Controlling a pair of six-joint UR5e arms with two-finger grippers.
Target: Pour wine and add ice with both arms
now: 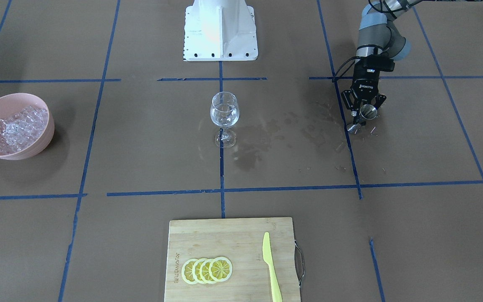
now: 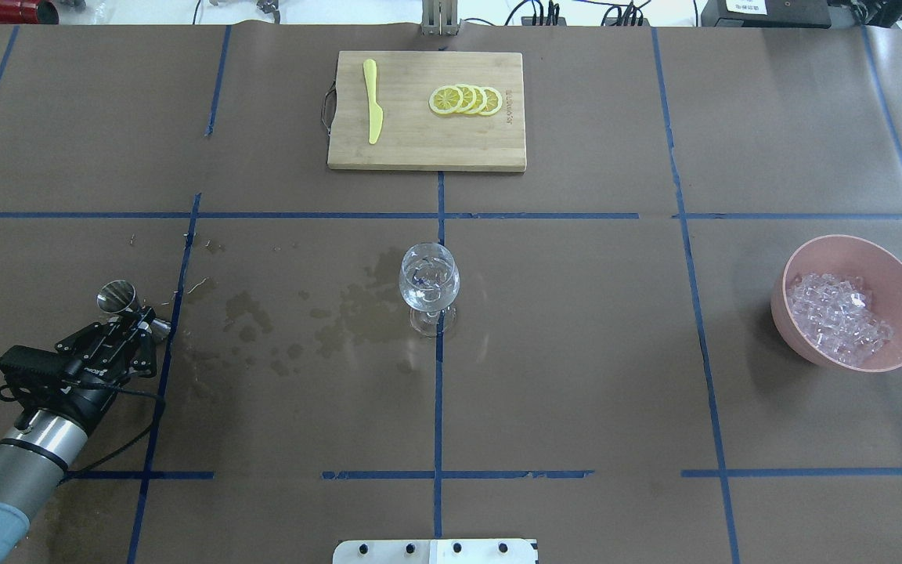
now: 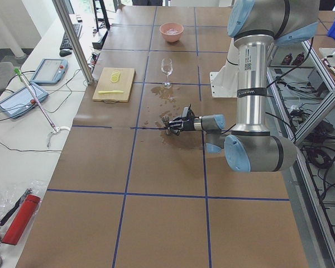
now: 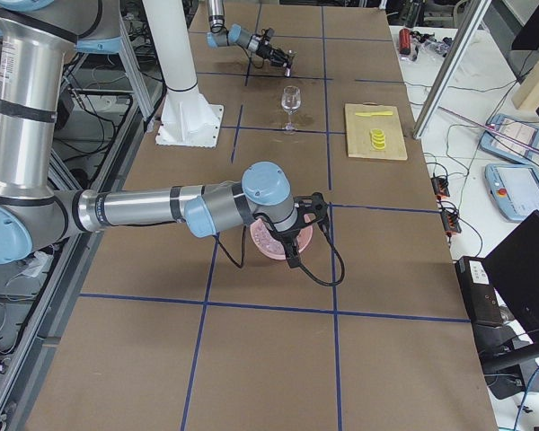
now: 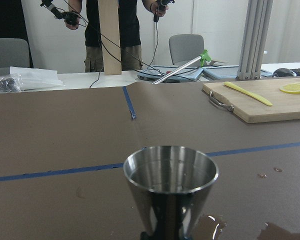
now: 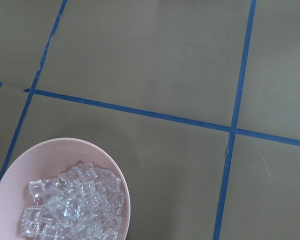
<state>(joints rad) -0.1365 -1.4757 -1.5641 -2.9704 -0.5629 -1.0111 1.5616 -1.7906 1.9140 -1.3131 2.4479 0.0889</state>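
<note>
1. My right fingers (image 4: 295,248) show only in the right-end view, as a small dark shape over the pink bowl (image 4: 266,243). I cannot tell their spread, and my wrist hides most of that bowl.
2. My left fingers (image 1: 352,108) flank the jigger (image 1: 367,111) and clamp it. They lie outside my left wrist view, whose lower edge cuts off the jigger's foot.
3. The jigger's mirrored inside does not let me tell whether anything lies in its cup.
4. In my right wrist view the bowl and the ice (image 6: 72,205) run off the bottom edge.
5. The front view's lower edge cuts the cutting board (image 1: 229,235).
6. Beyond the desk (image 5: 65,125), a person (image 5: 130,30) is cut off at the top edge.
</note>
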